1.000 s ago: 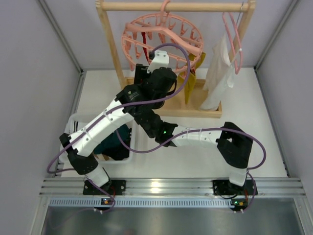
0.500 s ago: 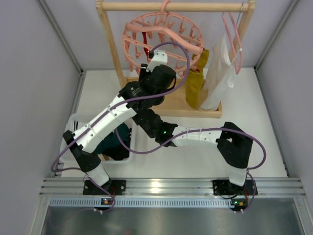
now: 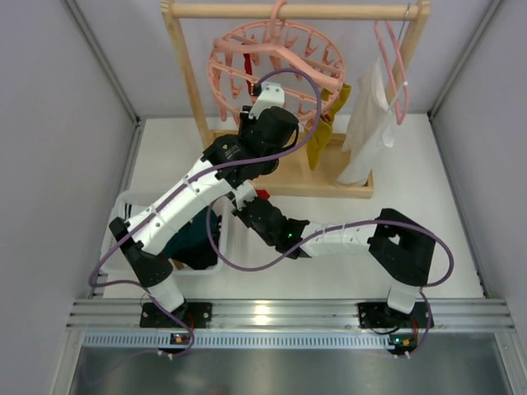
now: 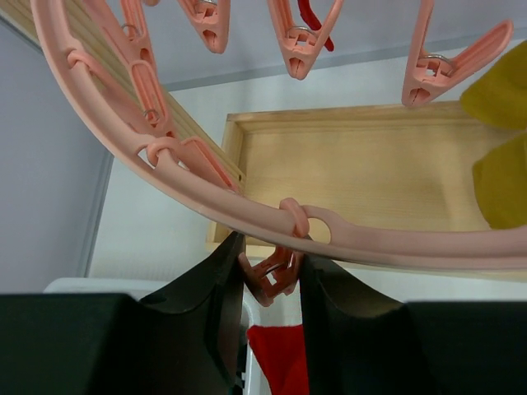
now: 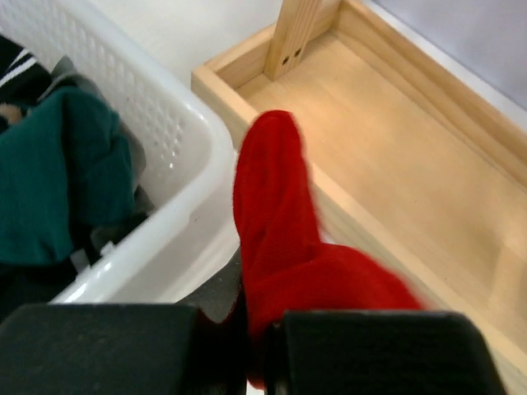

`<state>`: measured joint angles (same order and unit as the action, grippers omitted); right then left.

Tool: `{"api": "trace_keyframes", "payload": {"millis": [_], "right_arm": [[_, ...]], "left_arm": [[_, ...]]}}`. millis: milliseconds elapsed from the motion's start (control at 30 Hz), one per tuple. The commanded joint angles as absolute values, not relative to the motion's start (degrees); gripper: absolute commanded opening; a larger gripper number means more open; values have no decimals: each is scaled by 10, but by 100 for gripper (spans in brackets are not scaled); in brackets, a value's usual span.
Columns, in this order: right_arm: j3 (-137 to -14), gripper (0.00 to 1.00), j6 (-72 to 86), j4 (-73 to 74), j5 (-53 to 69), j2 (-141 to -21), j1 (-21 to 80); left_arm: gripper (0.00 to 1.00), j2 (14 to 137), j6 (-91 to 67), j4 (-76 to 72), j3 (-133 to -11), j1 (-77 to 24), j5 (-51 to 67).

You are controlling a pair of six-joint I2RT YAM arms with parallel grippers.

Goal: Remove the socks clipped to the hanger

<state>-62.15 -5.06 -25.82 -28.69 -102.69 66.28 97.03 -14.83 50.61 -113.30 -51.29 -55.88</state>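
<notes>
The round pink hanger [image 3: 276, 62] hangs from the wooden rack; its ring [image 4: 165, 177] crosses the left wrist view. My left gripper [image 4: 272, 280] is partly open around a pink clip [image 4: 273, 276] under that ring. Just below the clip, apart from it, is the top edge of a red sock [image 4: 280, 358]. My right gripper [image 5: 259, 329] is shut on this red sock [image 5: 280, 214], beside the rack's base [image 3: 262, 195]. Mustard socks [image 3: 317, 132] still hang from the ring's right side, and another red sock [image 3: 247, 64] shows through the spokes.
A white basket [image 3: 132, 206] at the left holds a teal sock [image 5: 66, 181]. The rack's wooden base tray [image 5: 395, 164] lies behind the held sock. A slim pink clothes hanger with white cloth [image 3: 366, 132] hangs at the rack's right end.
My left gripper closed on the clip. My right arm drew back toward the near side, and the red sock now shows below the clip. The mustard socks swung.
</notes>
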Motion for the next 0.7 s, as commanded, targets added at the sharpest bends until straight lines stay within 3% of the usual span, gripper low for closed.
{"api": "trace_keyframes", "payload": {"millis": [0,167,233,333,367,667], "right_arm": [[-566,0,-28,-315,-273,-953,673],[-456,0,-7,-346,-183,-871,662],[-423,0,16,-348,-136,-839,653],[-410,0,23,-333,-87,-812,639],[-410,0,23,-324,-74,-809,634],[-509,0,66,-340,139,-853,608]], "left_arm": [[34,945,-156,500,-1136,-509,-532],[56,906,-173,501,-1116,-510,-495],[60,883,-179,501,-1108,-510,-487],[78,854,-190,501,-1093,-510,-470],[96,833,-192,501,-1089,-510,-464],[98,695,-211,499,-1027,-510,-432]]}}
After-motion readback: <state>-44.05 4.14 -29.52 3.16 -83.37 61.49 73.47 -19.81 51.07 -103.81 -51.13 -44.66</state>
